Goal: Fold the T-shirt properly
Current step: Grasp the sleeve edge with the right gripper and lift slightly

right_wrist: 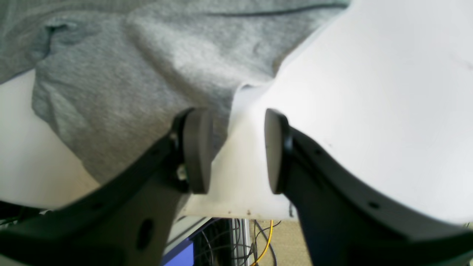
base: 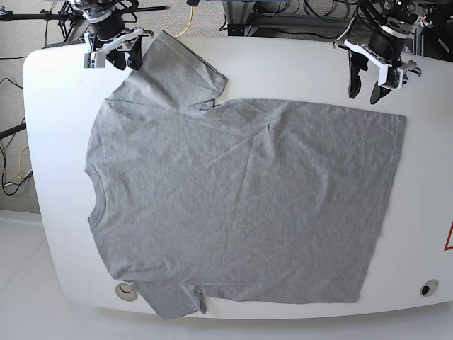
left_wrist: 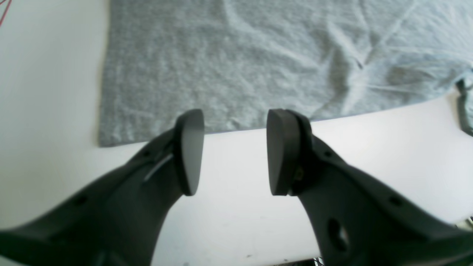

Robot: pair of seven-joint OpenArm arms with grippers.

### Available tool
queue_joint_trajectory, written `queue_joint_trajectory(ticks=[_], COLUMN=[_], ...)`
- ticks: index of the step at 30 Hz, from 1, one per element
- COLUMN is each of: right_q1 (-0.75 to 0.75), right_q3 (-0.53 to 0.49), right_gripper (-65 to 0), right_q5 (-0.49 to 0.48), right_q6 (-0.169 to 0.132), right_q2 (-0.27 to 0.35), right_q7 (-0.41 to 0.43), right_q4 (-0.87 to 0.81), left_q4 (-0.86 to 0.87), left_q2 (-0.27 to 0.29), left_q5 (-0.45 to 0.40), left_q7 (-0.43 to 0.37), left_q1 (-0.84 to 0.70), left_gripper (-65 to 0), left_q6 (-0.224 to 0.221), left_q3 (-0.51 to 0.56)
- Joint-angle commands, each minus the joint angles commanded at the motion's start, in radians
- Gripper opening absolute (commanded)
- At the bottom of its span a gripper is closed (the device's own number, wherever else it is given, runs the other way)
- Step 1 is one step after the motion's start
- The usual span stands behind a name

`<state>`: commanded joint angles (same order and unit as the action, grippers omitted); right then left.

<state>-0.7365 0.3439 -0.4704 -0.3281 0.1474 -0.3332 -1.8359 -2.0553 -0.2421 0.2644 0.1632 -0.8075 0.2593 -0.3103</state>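
The heather-grey T-shirt [base: 241, 205] lies spread flat on the white table [base: 56, 106], neck to the left and hem to the right, plain side up. No lettering shows. My left gripper [base: 364, 92] is open and empty, hovering just beyond the far hem corner. In the left wrist view the gripper [left_wrist: 234, 151] is over bare table at the T-shirt's [left_wrist: 258, 55] edge. My right gripper [base: 124, 61] is open and empty at the far sleeve. In the right wrist view the gripper [right_wrist: 238, 151] straddles the sleeve's [right_wrist: 129, 74] edge near the table's rim.
The table's far edge is close behind both grippers, with cables [right_wrist: 266, 236] and stands beyond it. Two round grommets [base: 127, 289] [base: 427, 287] sit near the front edge. A red mark [base: 449, 237] shows at the right edge.
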Motion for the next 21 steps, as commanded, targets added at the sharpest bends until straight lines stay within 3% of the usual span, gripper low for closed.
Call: queue_joint_trajectory(ticks=[10,21], right_q1=[0.017,0.028], right_q3=[0.023,0.038], right_gripper=[-40.3,-39.9], right_q5=[0.012,-0.059], right_q6=[0.033,0.011], right_q2=[-0.025,-0.021], right_q7=[-0.094,-0.113], right_q4=[-0.085,-0.069], left_q4=[0.034,0.087], left_q2=[-0.004,0.01], left_q5=[0.013,0.071], left_q7=[-0.009,0.003], left_q1=[0.037,0.095], left_gripper=[-39.8,-39.0], left_q6=[-0.001,-0.001], left_q3=[-0.007,-0.019])
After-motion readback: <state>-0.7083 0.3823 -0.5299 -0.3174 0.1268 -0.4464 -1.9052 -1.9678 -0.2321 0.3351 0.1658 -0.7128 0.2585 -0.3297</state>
